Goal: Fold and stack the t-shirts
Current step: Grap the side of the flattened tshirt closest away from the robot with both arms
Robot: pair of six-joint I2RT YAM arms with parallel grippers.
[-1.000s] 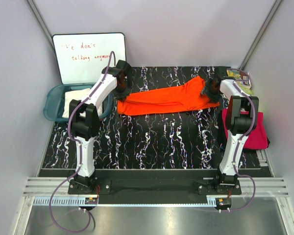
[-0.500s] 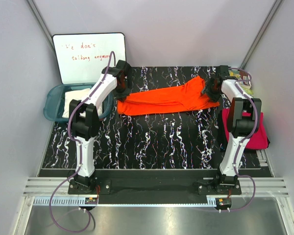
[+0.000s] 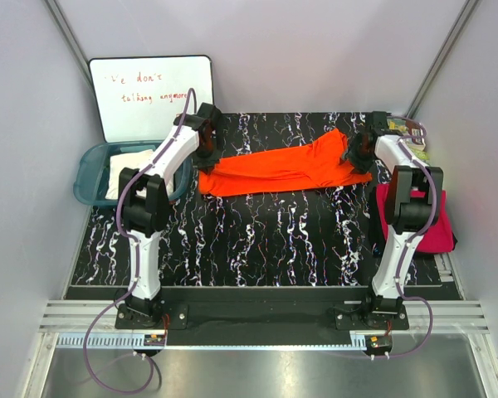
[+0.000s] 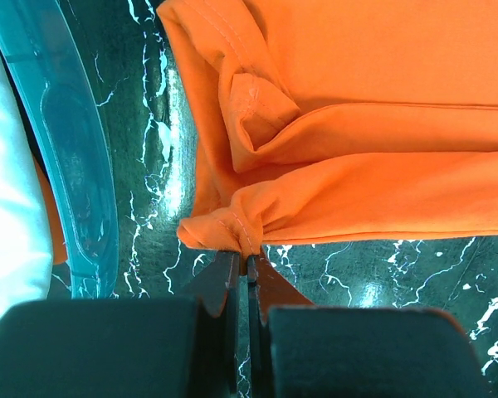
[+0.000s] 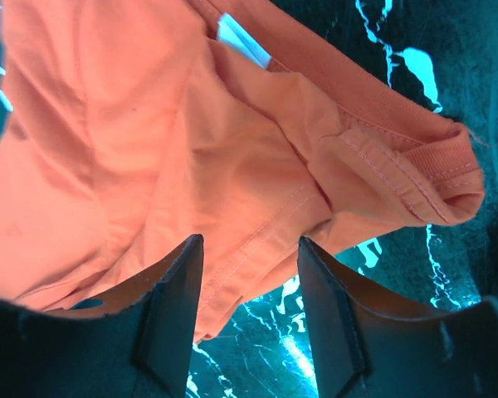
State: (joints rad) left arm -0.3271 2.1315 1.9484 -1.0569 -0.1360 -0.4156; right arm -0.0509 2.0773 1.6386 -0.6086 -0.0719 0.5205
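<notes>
Left gripper (image 4: 247,264), jaws closed, pinches a bunched corner of the orange t-shirt (image 3: 286,170) at the lower centre of the left wrist view, where the fabric gathers into small puckers just above the fingertips. Right gripper (image 5: 249,257) stands with its jaws apart over the opposite end of the same shirt; a stitched hem lies between the two dark fingers (image 5: 170,307), and the ribbed collar and a white neck label (image 5: 241,37) appear toward the upper right of the right wrist view. In the top external view the orange t-shirt lies stretched as a long, loosely folded band across the far half of the black, white-veined table (image 3: 257,240), running from centre left to upper right. The magenta-pink t-shirt (image 3: 436,224) lies at the right edge of the table, partly behind the right arm. The cream-white t-shirt (image 3: 129,174) rests inside a teal tub (image 3: 87,178) at the left edge. A whiteboard (image 3: 149,95) with red handwriting leans against the back wall at upper left, and colourful booklets (image 3: 411,137) lie at upper right.
</notes>
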